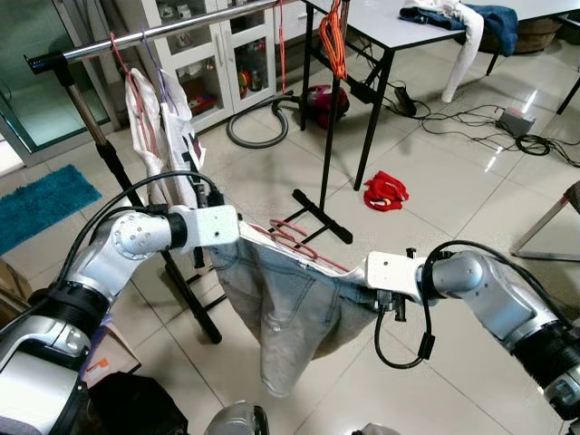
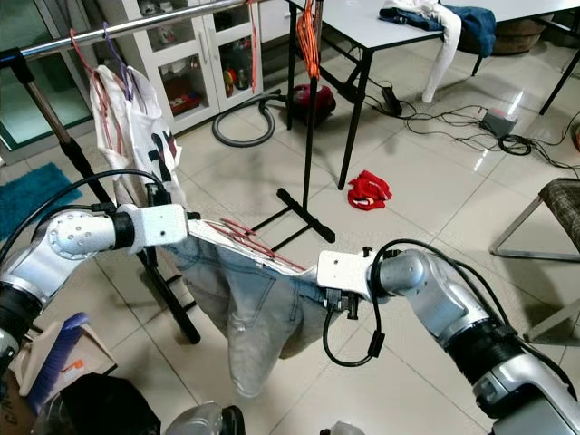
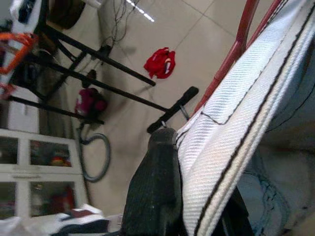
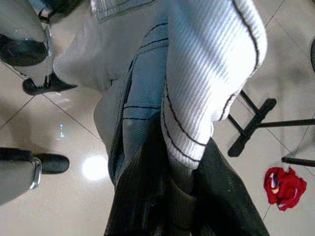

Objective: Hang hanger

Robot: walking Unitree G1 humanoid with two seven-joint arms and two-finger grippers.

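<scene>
Tiled floor (image 1: pixel 435 181), both tools clamped on light-blue denim jeans (image 1: pixel 290 308) over red wire hanger (image 1: pixel 294 240); lift level toward silver rail (image 1: pixel 154 34).

I can't see left gripper (image 1: pixel 243 231) fingertips, jeans (image 1: pixel 290 308) waistband covers them. Same for right gripper (image 1: pixel 362 275), tips lost under cloth. Red hanger (image 1: pixel 294 240) mostly hidden in jeans, hook I can see above the waistband. Clothes rail (image 1: pixel 154 34) cut off by picture's top edge. Cabinet (image 1: pixel 213 54) shelf stuff too small to tell.
</scene>
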